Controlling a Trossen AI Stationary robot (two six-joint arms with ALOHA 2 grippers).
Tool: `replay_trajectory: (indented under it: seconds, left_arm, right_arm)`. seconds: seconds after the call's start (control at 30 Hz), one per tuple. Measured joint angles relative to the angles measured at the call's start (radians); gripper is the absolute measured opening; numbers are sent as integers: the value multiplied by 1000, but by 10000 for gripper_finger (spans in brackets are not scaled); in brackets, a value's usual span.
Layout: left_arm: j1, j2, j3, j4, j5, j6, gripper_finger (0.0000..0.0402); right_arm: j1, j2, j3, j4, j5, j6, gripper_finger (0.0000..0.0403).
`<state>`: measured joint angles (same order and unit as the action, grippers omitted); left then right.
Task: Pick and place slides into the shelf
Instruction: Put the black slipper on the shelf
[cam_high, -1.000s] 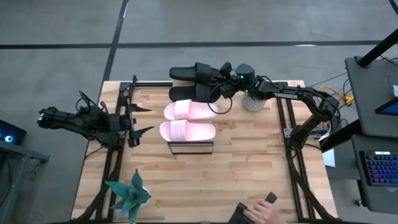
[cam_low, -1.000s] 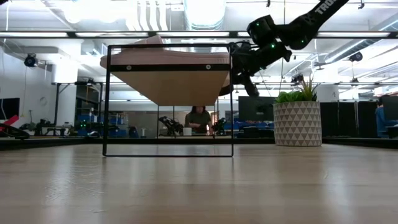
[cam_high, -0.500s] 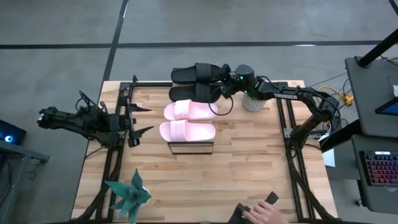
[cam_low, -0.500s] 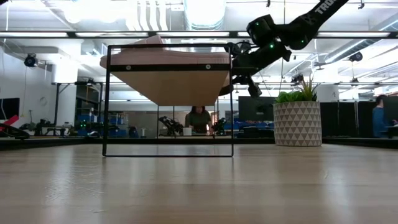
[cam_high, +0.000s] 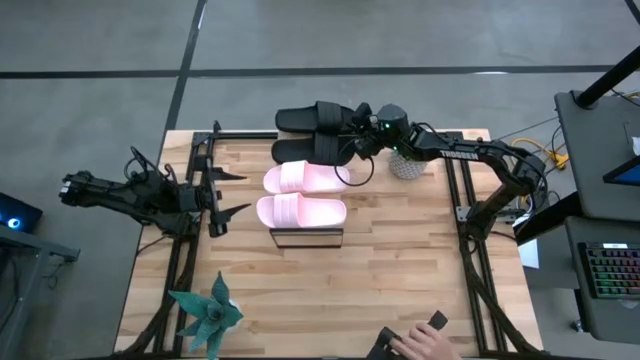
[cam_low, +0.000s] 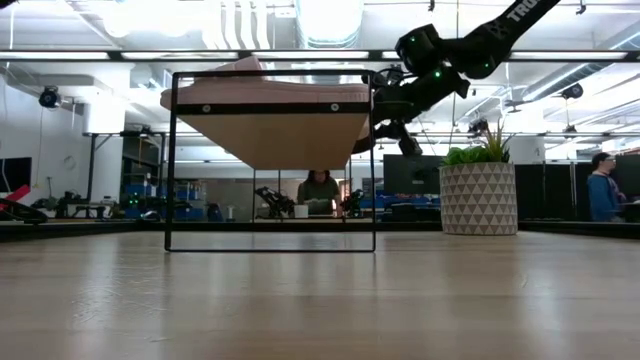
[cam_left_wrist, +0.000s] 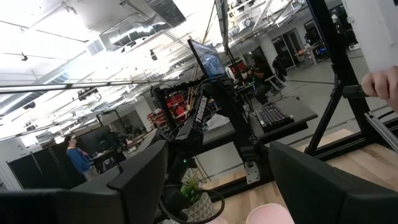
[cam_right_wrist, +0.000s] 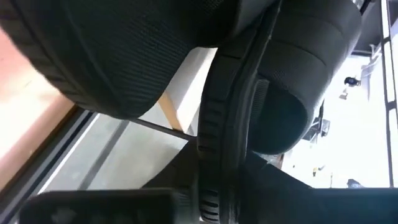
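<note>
Black slides (cam_high: 315, 132) on shelf (cam_high: 306, 238), beside pink pair (cam_high: 300, 194).
Right tool (cam_high: 357, 140) at black slides; grip cannot be told. Left tool (cam_high: 222, 190) gapes, empty.

I see two black slides (cam_high: 318, 118) at my right gripper (cam_high: 352, 135), and beside them two light pink slides (cam_high: 303, 192). The shelf (cam_high: 306, 237) has a light wood top and black frame.

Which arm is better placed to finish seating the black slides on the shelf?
Right. Its gripper is already at the black open-toe slides at the far end of the wood-topped shelf; the left gripper waits at the table's left side.
</note>
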<state>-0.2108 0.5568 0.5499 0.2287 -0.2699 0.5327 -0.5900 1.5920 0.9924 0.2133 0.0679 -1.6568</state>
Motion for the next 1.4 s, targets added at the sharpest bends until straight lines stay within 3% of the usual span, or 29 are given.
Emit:
replay_trajectory:
  seconds: [0.23,0.43,0.67,0.97,1.03,1.2,1.4]
  left_arm:
    - [0,5,0,3,0,6,265]
    - [0,3,0,-1,0,6,265]
    - [0,4,2,2,0,6,265]
    - [0,-5,9,2,-26,8,265]
    - [0,-6,9,2,-27,8,265]
    - [0,3,9,0,-27,7,265]
    - [0,13,9,0,-27,7,265]
  right_arm:
    - [1,0,6,-5,0,8,137]
    - [14,0,18,0,72,71,172]
    - [49,-11,21,-15,249,117,180]
    - [76,-117,73,-320,258,268,178]
    - [72,-140,83,-311,228,321,177]
    - [35,-171,147,-303,-87,510,140]
    - [-33,-97,236,-325,-145,636,23]
